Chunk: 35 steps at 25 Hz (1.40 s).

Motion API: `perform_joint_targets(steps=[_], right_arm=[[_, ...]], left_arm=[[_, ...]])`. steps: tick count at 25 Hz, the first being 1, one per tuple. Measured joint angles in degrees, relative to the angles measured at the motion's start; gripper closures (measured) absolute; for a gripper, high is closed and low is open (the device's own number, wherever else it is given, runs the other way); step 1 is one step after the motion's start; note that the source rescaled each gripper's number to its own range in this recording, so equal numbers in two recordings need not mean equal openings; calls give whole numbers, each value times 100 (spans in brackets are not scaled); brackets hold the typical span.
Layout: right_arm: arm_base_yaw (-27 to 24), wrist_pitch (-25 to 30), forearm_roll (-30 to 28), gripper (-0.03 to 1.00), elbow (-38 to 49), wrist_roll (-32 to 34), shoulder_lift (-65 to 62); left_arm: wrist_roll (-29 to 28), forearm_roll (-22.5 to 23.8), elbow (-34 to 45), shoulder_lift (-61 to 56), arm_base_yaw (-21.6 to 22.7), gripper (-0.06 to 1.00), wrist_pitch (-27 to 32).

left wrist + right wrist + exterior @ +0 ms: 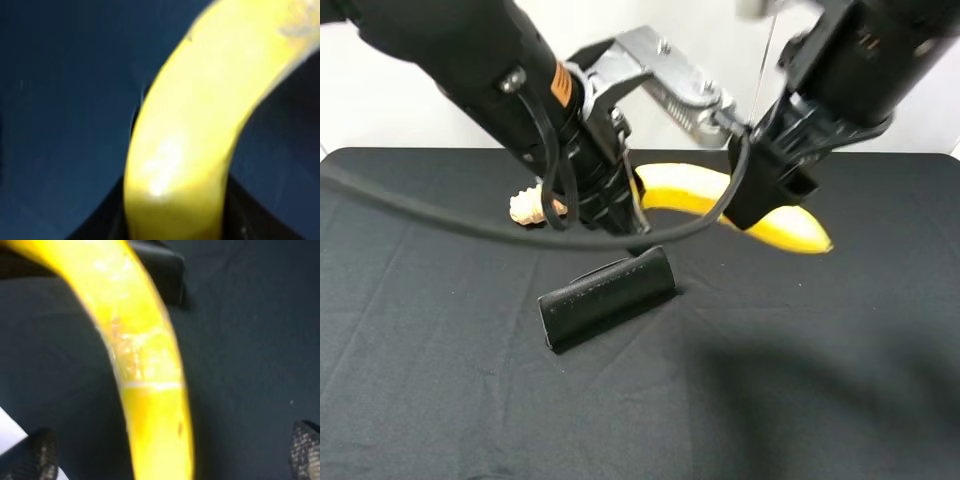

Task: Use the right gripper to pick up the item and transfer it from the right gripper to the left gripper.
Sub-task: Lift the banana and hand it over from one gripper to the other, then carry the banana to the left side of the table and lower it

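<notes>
Here, reading from the left: the left pincer (pixel 623 215) is pressed together on one end of the banana (pixel 685 188), which is carried in the air above the worktop (pixel 440 380); the black pouch (pixel 608 297) lies on the cloth nearby. Further right, the right pincer (pixel 762 200) stands spread — its fingers (pixel 42 456) flank the fruit without touching it. The handover is judged to be at its closing step. You now need to draw the right arm back clear of the banana — straight, without brushing it.
</notes>
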Motion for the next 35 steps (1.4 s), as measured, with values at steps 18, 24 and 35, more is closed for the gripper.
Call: perform_joint_targets(steps=[18,24,35], right_arm=[[0,0,24,-3,996,481,-1568],[0,-8,-11,-3,1711,535,-2611],[0,6,-503,-3,3436,578,-4937]], left_arm=[[4,42,14,43,0,94,54],[4,44,14,43,0,94,54],[4,49,14,43,0,94,59]])
